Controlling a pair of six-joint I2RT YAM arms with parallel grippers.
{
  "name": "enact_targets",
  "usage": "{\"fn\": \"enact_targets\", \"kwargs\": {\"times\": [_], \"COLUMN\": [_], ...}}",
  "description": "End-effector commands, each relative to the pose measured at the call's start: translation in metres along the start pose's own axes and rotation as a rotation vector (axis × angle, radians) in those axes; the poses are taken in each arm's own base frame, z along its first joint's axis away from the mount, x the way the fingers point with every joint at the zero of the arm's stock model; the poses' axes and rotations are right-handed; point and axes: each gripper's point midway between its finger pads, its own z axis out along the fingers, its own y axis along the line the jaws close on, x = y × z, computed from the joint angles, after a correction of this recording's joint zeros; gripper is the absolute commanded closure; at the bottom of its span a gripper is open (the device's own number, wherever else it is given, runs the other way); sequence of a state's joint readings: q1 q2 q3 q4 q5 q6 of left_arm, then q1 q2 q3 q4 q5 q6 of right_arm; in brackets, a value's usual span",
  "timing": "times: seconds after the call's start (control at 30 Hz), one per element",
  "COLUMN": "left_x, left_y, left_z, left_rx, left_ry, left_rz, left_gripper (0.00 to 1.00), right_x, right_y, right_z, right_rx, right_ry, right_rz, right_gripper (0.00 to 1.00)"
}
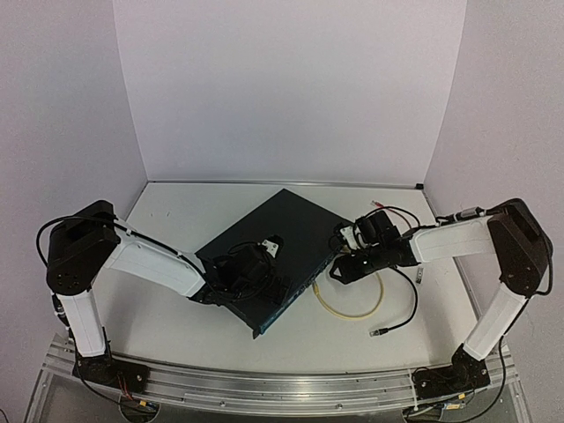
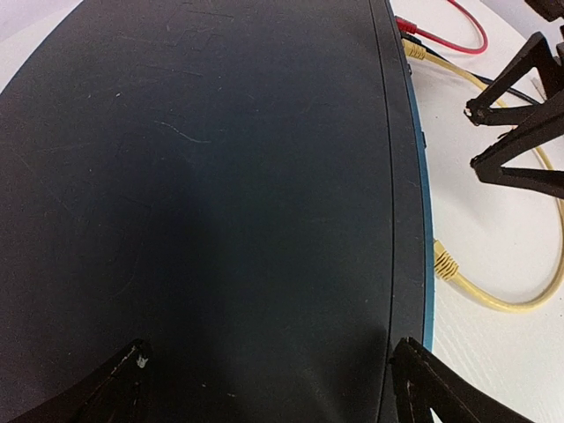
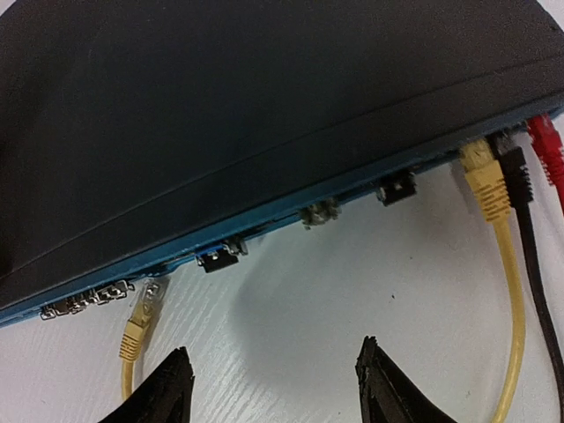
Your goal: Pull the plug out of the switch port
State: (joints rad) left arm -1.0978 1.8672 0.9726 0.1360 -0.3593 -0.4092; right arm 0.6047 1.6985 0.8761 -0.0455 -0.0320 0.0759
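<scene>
The switch [image 1: 280,243] lies slantwise mid-table, its blue port face turned to the right. My left gripper [image 1: 249,275] is open, its fingers spread over the switch's dark top [image 2: 220,176] at the near end. My right gripper [image 1: 342,267] is open and empty, low over the table just in front of the port face [image 3: 264,227]. A yellow plug [image 3: 142,315] lies loose on the table at the left. A second yellow plug [image 3: 486,182], a black plug [image 3: 513,172] and a red plug [image 3: 546,145] sit together at the right. Neither finger touches a plug.
The yellow cable [image 1: 352,308] loops on the table between its two plugs. A black cable runs to a loose end [image 1: 377,332] near the front. A red cable [image 1: 392,231] curls behind the right arm. White walls close off the back and sides.
</scene>
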Motion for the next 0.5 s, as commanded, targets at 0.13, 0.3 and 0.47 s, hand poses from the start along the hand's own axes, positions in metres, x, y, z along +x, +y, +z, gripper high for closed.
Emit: {"fn": "enact_targets", "kwargs": {"times": [0.13,0.3,0.47], "left_x": [0.128,0.129,0.130], "left_y": [0.048,0.044,0.042], "left_z": [0.002,0.005,0.008], "left_rx": [-0.091,-0.079,-0.071], "left_ry": [0.432,0.444,0.450], "left_rz": [0.082,0.088,0.093], "left_gripper": [0.06,0.06,0.06], "right_x": [-0.028,-0.031,-0.035], "right_y": [0.015,0.023,0.025], "right_z": [0.017,0.020,0.022], "right_rx": [-0.026,-0.036,-0.033], "right_ry": [-0.066,-0.084,-0.098], "right_rz": [-0.164,-0.218,-0.232], "right_gripper": [0.52,0.56,0.60]}}
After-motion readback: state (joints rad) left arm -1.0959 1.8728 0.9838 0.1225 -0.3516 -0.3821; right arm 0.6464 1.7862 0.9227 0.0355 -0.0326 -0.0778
